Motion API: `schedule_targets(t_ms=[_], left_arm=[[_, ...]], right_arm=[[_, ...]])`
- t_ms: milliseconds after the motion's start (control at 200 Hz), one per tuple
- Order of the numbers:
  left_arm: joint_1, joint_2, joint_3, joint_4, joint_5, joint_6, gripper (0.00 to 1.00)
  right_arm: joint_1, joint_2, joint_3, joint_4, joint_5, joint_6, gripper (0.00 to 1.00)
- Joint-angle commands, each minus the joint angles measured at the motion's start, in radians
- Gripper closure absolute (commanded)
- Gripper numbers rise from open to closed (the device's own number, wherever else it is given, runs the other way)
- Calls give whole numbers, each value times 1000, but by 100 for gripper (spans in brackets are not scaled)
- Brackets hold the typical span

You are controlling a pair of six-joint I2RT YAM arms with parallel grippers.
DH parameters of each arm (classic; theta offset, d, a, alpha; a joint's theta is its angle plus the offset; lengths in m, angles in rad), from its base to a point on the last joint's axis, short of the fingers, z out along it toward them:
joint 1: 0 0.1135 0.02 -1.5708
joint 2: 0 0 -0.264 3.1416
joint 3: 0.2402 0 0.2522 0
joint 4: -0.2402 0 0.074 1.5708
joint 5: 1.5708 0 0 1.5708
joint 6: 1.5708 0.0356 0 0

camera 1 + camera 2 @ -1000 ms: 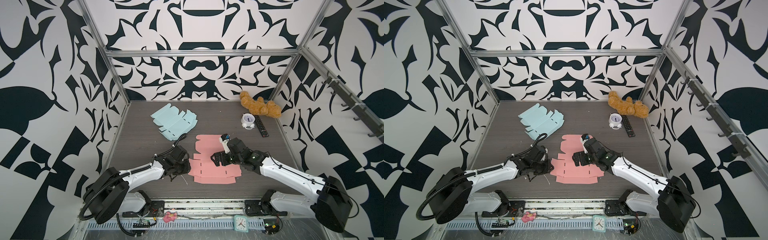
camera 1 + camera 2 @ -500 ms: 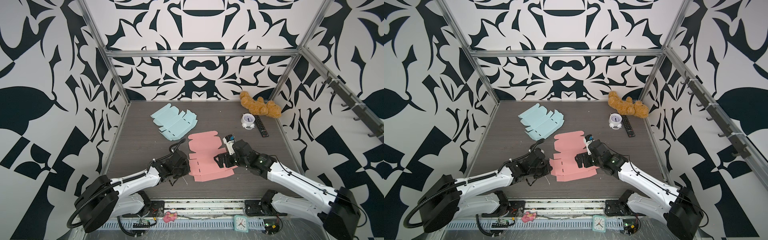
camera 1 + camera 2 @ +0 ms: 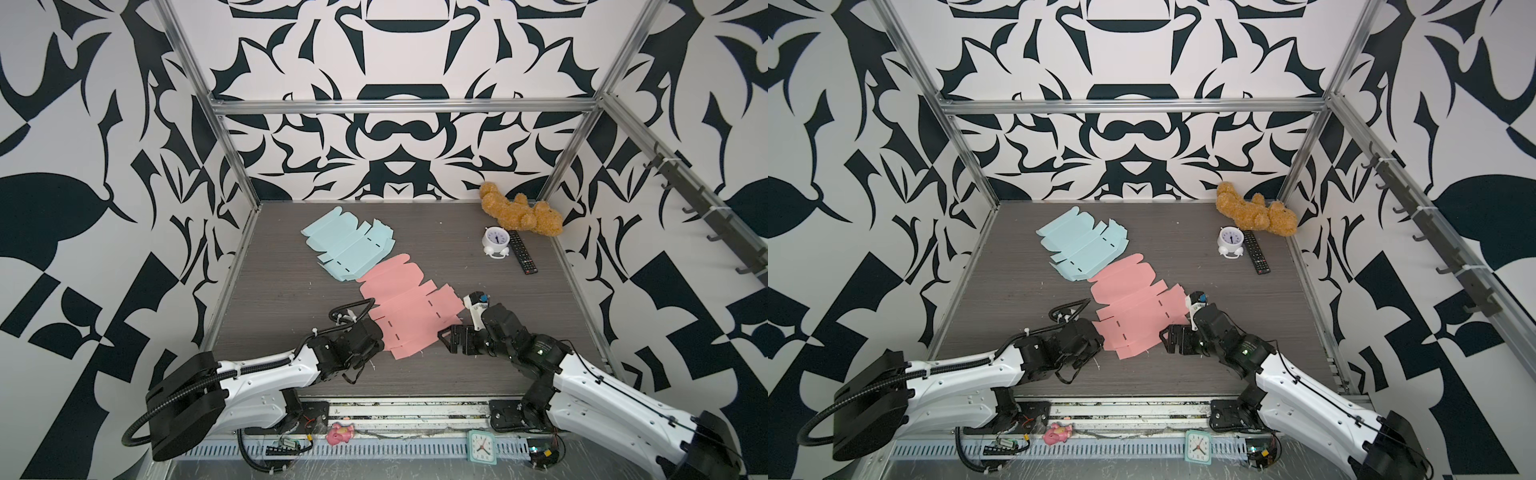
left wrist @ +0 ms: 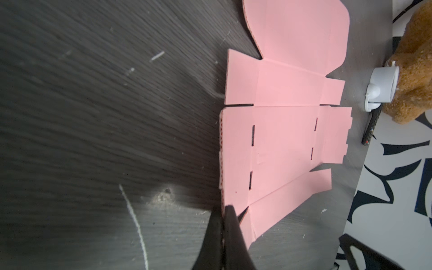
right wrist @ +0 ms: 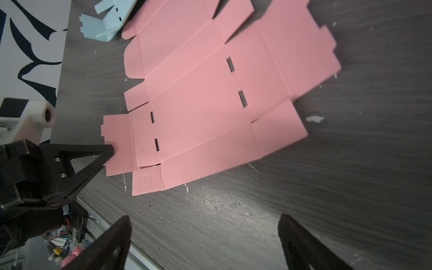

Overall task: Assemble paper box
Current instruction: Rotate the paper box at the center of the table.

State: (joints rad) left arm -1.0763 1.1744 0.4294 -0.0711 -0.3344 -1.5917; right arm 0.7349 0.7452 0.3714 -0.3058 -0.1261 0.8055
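A flat pink paper box [image 3: 409,311] [image 3: 1133,311] blank lies slantwise in the middle of the dark table, its far end touching a blue blank. My left gripper [image 3: 376,332] [image 3: 1098,338] is shut on the edge of its near-left side flap. In the left wrist view, the two fingers of the left gripper [image 4: 224,210] meet at the pink paper box's [image 4: 285,131] edge. My right gripper [image 3: 446,338] [image 5: 203,218] stands open over bare table just off the blank's near-right corner, holding nothing. The right wrist view shows the paper box [image 5: 210,105] and a left finger [image 5: 93,156] on the flap.
The blue flat blank [image 3: 349,245] lies at the back left. A teddy bear [image 3: 519,214], white alarm clock [image 3: 496,241] and remote [image 3: 523,251] sit at the back right. A small clock [image 3: 482,446] and pink toy [image 3: 340,432] lie on the front rail.
The left gripper has shut on the flap and the pink blank has swung round, its far end now against the blue blank. My right gripper has come off the blank, still open.
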Motion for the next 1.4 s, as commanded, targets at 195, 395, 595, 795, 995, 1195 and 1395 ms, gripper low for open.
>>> schedule_targets(t_ms=[195,395,595,795,995,1195,1395], left_arm=[[-76,92,4,98,-51,-125,98],[-114,128,-18,189,-48,-133,92],[-135,181,7,220,-27,-112,86],[-168,258,33,272,-9,-98,83],[-192,296,76,277,17,-53,80],[-195,314,109,291,44,-3,78],[-201,287,98,265,73,52,75]], right_arm=[[-51,21,-80,144,7,171,0],[-274,76,-128,233,-138,146,1],[-405,182,-75,220,-205,21,1],[-441,294,-79,313,-251,-2,1],[-449,360,-76,359,-249,-30,6],[-450,412,-56,365,-219,-64,26],[-449,440,-34,348,-180,-111,43]])
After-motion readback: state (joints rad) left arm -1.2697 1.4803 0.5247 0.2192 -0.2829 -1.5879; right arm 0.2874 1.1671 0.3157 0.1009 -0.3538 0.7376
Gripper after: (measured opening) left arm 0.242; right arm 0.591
